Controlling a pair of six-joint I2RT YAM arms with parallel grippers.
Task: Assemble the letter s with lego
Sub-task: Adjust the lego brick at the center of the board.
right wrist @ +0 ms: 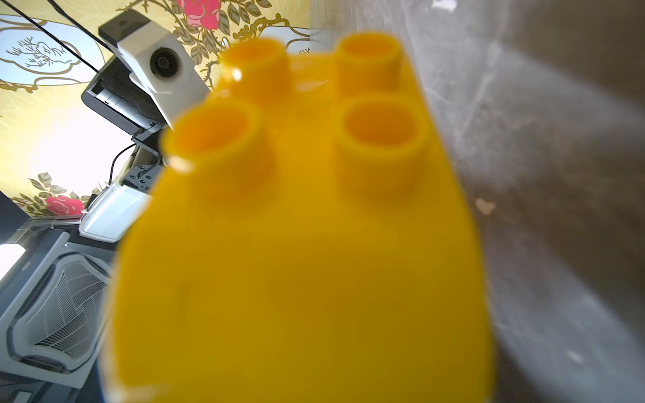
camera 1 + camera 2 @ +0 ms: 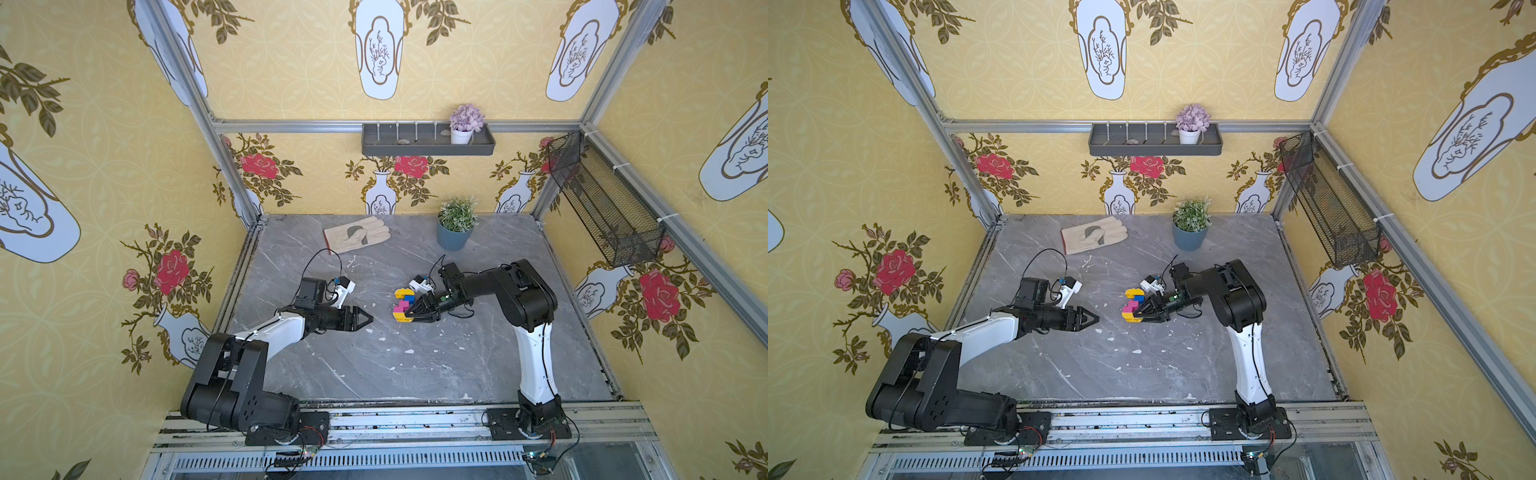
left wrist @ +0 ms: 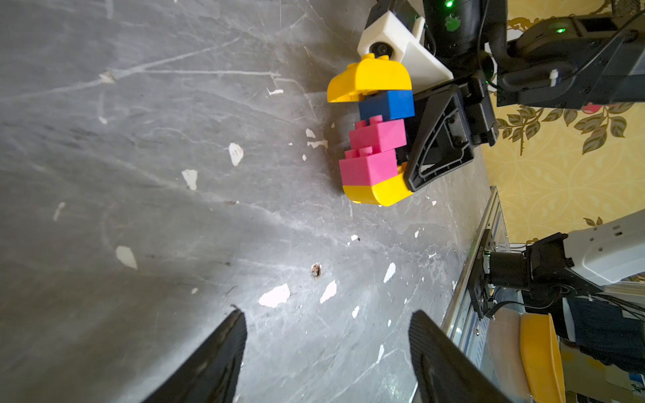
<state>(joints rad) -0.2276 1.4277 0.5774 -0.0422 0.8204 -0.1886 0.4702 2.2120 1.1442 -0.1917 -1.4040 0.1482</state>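
- right pincer (image 2: 410, 317) clenched on letter s (image 2: 402, 305), gripping end yellow brick (image 3: 378, 193)
- from there along cluster: pink bricks (image 3: 370, 167), two of them, then blue brick (image 3: 387, 104), then second yellow brick (image 3: 370, 78)
- cluster low at centre of desk (image 2: 374, 374); touching surface or not, cannot tell
- left pincer (image 2: 368, 319) released, empty, jaws apart, pointing at cluster, near but apart
- glove (image 2: 357, 233) and potted plant (image 2: 455, 226) at desk rear
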